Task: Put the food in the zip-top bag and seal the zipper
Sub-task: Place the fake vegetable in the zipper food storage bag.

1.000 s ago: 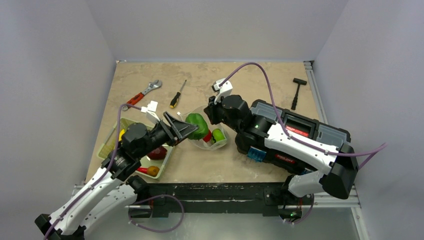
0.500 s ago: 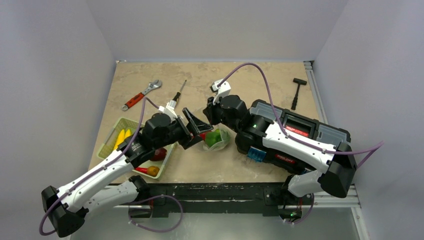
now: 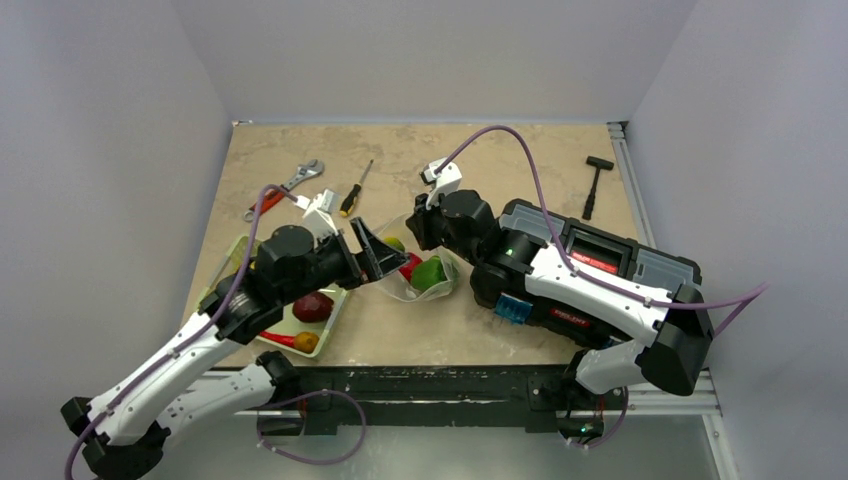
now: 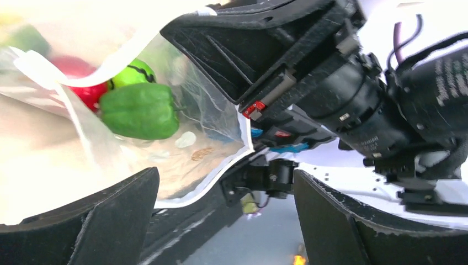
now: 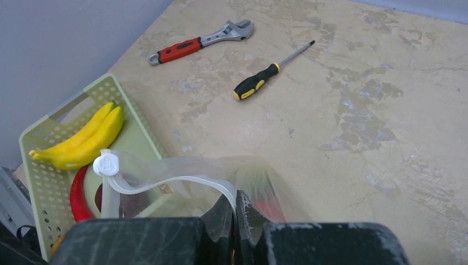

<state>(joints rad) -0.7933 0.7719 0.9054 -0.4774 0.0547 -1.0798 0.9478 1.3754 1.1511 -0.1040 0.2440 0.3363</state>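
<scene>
The right gripper [image 5: 236, 204] is clamped on the mouth edge of the zip-top bag [image 4: 207, 118], which sits on the table [image 3: 480, 150] beside the basket [image 5: 44, 187], while the left gripper [image 4: 226, 176], spread wide and empty, faces the green pepper [image 4: 141, 110] inside.

Both arms are the same build: the left arm [image 3: 170, 375] and right arm [image 3: 600, 290] have glossy white shells on the long links and chunky black housings at the joints. A purple cable [image 3: 500, 130] loops off each one. The left end effector [image 4: 223, 182] has matte black fingers [image 4: 110, 221] with a grainy finish. The right end effector [image 3: 418, 225] is black too, ribbed with triangular recesses, plus a little red tab [image 4: 251, 110]. There's maybe a green status light [image 3: 512, 253] on the right arm, hard to tell.
</scene>
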